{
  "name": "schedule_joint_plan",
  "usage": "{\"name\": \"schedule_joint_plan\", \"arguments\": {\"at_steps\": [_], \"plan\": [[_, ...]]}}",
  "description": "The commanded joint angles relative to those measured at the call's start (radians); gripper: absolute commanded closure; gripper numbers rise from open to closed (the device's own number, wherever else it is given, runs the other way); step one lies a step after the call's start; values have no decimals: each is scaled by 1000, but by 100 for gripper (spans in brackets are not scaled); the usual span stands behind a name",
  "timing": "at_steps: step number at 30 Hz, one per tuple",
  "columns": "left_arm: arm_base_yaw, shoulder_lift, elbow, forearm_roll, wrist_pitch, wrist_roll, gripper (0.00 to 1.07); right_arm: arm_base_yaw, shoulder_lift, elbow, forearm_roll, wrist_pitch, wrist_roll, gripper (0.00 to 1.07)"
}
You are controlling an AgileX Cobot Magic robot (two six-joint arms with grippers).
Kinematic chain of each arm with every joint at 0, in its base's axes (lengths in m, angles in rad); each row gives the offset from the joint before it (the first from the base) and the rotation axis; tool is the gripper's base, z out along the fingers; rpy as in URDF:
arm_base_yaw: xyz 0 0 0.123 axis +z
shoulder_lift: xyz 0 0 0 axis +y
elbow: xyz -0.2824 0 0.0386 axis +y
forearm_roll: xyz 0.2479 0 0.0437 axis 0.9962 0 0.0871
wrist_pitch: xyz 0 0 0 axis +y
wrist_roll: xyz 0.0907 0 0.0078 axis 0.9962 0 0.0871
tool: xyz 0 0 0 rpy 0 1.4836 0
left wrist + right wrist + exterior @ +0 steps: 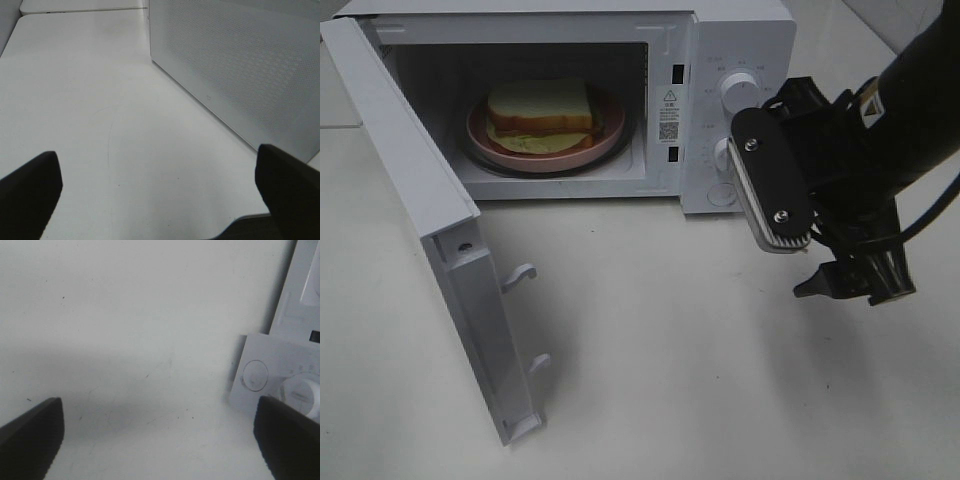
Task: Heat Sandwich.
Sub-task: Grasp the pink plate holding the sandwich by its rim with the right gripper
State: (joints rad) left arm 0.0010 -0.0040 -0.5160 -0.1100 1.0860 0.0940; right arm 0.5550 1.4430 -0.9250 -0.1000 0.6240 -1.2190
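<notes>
Status: sandwich (540,110) is sitting on the pink plate (480,135) inside the microwave (740,30), at about 11 o'clock in the overhead view. Loading is looking done.

Door (410,200) is hanging wide open, swinging out toward 7 o'clock. Closing it is the next step, I'd judge, then setting the knob (740,90) at 1 o'clock.

Right gripper (160,440) is hovering over bare table (670,350) at 4 o'clock, just in front of the control panel, with its jaws spread wide and nothing between them.

Left gripper (160,190) isn't showing in the overhead view. Its wrist view shows the jaws wide apart and empty, above the table next to a white perforated panel (240,65). Can't tell whether that's the door face or the microwave's side wall.

Roughly halfway: food is in, but closing and heating are both not yet done.
</notes>
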Motion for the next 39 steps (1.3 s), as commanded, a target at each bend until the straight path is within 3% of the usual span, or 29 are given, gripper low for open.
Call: {"name": "schedule_joint_plan", "arguments": {"at_steps": [1, 14, 39], "plan": [[-1, -5, -1, -2, -10, -6, 9, 20, 36, -33, -11, -4, 12, 14], [-1, -5, -1, -2, -10, -6, 9, 77, 183, -200, -32, -25, 9, 17], [-1, -5, -1, -2, -10, -6, 9, 79, 442, -448, -28, -136, 8, 20]]}}
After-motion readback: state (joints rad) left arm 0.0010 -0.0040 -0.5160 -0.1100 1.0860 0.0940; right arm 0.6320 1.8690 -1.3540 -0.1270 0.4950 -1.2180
